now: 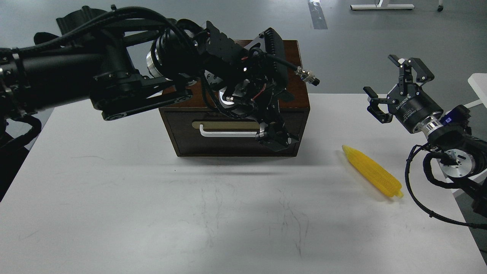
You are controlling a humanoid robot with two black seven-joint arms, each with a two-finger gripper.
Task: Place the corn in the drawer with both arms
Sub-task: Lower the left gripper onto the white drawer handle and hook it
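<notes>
The yellow corn [373, 171] lies on the white table [152, 209] to the right of the cabinet, tip toward the cabinet. The dark brown cabinet [296, 91] stands at the back middle with its drawer [190, 139] closed. The white bar handle [224, 132] shows on its front. My left arm reaches over the cabinet top, and the left gripper [276, 137] points down at the handle's right end; I cannot tell its fingers apart. My right gripper [392, 85] is open and empty, in the air above and behind the corn.
My left arm and its cables hide most of the cabinet top. The table's right edge runs close to the corn. A white object [479, 82] sits off the table at far right. Grey floor lies behind.
</notes>
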